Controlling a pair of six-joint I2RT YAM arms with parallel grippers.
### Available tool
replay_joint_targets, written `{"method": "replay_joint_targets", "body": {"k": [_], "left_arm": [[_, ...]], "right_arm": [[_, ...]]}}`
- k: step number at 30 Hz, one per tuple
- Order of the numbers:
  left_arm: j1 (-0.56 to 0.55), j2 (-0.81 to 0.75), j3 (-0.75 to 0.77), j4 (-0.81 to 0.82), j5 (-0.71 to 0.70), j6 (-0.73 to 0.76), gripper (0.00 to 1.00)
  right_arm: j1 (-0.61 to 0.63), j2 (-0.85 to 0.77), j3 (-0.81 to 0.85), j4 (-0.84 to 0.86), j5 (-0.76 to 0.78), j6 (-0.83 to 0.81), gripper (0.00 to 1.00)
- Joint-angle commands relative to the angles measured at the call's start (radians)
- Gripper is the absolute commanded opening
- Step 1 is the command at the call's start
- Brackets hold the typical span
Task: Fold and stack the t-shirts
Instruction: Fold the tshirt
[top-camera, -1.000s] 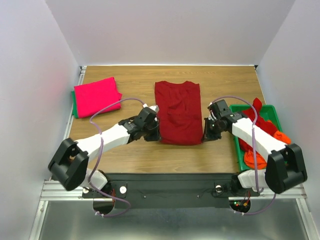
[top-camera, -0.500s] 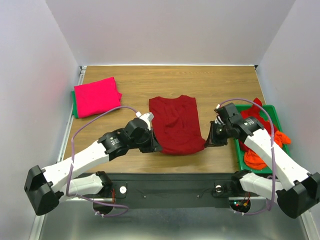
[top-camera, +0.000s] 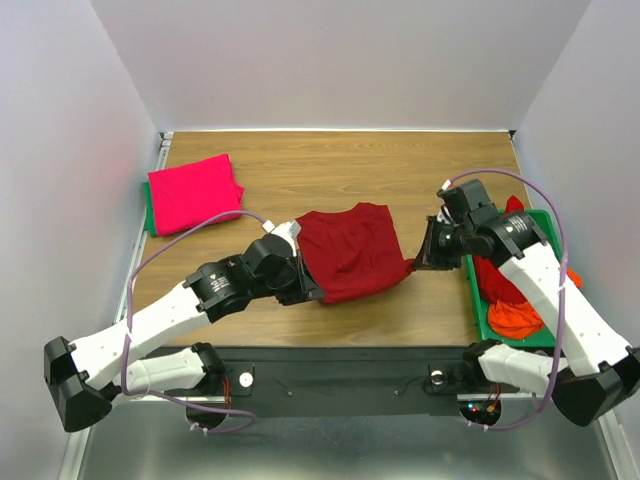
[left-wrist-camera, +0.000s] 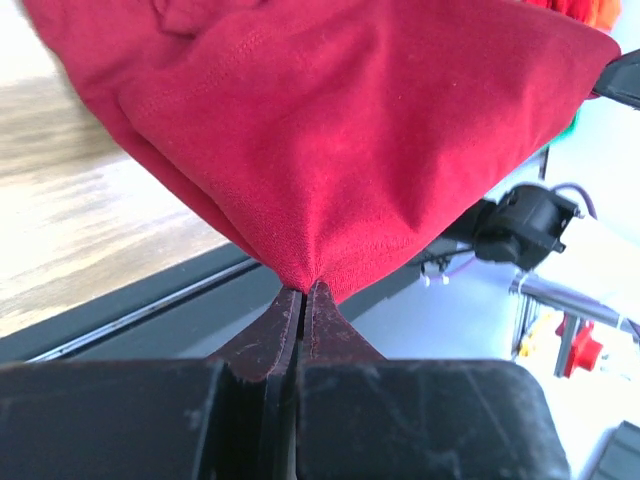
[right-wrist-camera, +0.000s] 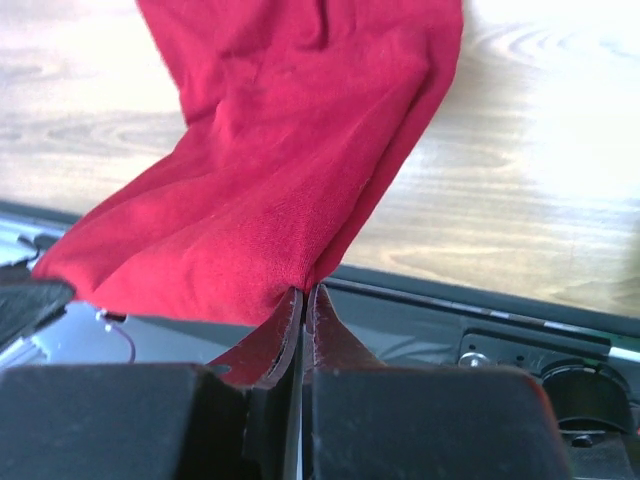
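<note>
Wrist views show left gripper and right gripper pinching dark red t-shirt; overhead blurs this.

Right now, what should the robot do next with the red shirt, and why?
Probably carry the lifted near edge over to the far edge. The left gripper and right gripper each pinch a near corner of the red shirt; its far part lies flat.

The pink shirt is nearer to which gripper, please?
Left. Both pinch the dark red shirt: the left gripper right of the pink shirt, the right gripper much farther right.
</note>
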Motion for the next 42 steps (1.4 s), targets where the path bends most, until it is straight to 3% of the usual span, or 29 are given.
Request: {"method": "replay_joint_targets", "body": {"k": [1, 10, 18, 42], "left_arm": [[0.014, -0.002, 0.075, -0.017, -0.072, -0.008, 0.0], [0.12, 0.052, 0.07, 0.058, -0.046, 0.039, 0.0], [0.255, 0.101, 0.053, 0.123, 0.054, 0.127, 0.0], [0.442, 0.354, 0.193, 0.168, 0.148, 0.347, 0.0]], "right_arm": [[0.011, 0.063, 0.088, 0.051, 0.106, 0.001, 0.0], [0.011, 0.213, 0.169, 0.149, 0.232, -0.048, 0.0], [0.011, 0.348, 0.236, 0.244, 0.249, -0.059, 0.0], [0.003, 0.551, 0.383, 0.313, 0.342, -0.102, 0.0]]}}
